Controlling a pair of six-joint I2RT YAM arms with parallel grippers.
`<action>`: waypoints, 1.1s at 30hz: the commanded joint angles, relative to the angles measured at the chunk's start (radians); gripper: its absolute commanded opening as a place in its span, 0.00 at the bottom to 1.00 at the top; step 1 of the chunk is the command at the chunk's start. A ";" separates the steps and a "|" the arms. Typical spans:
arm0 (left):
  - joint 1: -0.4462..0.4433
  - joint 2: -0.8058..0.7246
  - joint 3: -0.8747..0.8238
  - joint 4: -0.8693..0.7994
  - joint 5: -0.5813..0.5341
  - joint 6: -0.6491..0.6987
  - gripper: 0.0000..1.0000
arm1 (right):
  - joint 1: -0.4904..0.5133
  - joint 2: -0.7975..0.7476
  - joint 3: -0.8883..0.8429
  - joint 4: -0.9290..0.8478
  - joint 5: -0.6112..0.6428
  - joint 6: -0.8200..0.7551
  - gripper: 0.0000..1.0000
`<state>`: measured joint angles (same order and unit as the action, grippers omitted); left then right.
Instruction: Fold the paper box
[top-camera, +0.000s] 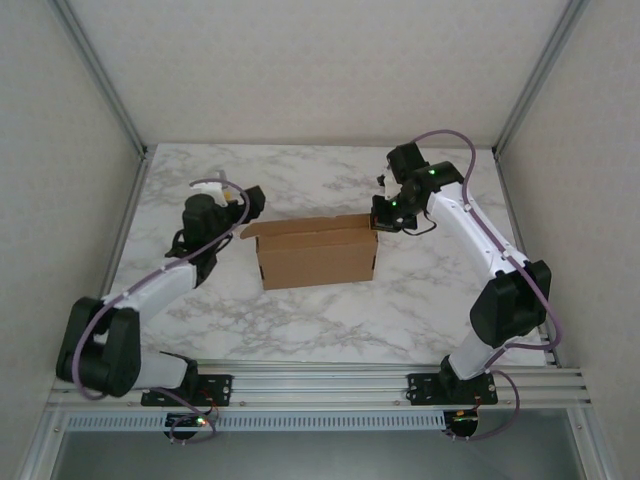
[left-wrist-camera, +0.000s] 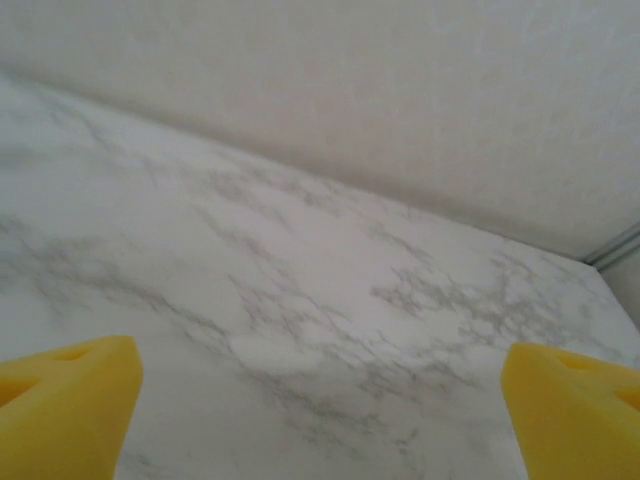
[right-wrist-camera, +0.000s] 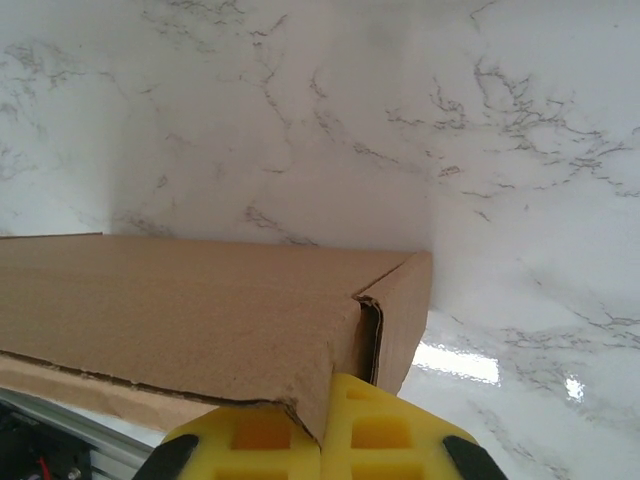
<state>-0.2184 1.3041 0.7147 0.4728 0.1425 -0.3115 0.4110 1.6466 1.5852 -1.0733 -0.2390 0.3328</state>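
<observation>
Box (top-camera: 316, 255) stands in the middle of the table (top-camera: 330, 325), with a small flap sticking out at its far left corner. Right end effector (top-camera: 381, 214) is at the far right corner, yellow pads (right-wrist-camera: 385, 440) pinching the cardboard edge (clearest in the wrist view). Left end effector (top-camera: 248, 204) hangs just beside the left flap, fingers (left-wrist-camera: 70, 405) spread wide over bare marble.

You run 2 arms, the left arm (top-camera: 150, 290) and right arm (top-camera: 470, 225), with white links and black joint housings. A purple cable (top-camera: 448, 134) loops along each. Green lights (top-camera: 432, 172) glow on the right wrist. The left end effector (left-wrist-camera: 320, 420) and right end effector (right-wrist-camera: 322, 440) wear yellow pads (right-wrist-camera: 380, 432).
</observation>
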 joint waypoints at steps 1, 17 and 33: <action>0.007 -0.105 0.041 -0.100 -0.036 0.263 0.93 | 0.007 -0.009 -0.012 -0.013 0.026 -0.018 0.01; 0.043 -0.229 0.190 -0.663 0.300 0.861 0.86 | 0.077 -0.033 -0.101 0.131 0.090 -0.022 0.02; 0.067 -0.310 0.134 -0.832 0.415 1.042 0.85 | 0.096 -0.149 -0.167 0.168 0.188 -0.029 0.02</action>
<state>-0.1589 1.0370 0.9047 -0.3141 0.5182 0.6743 0.5026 1.5337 1.4364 -0.9211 -0.0788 0.3138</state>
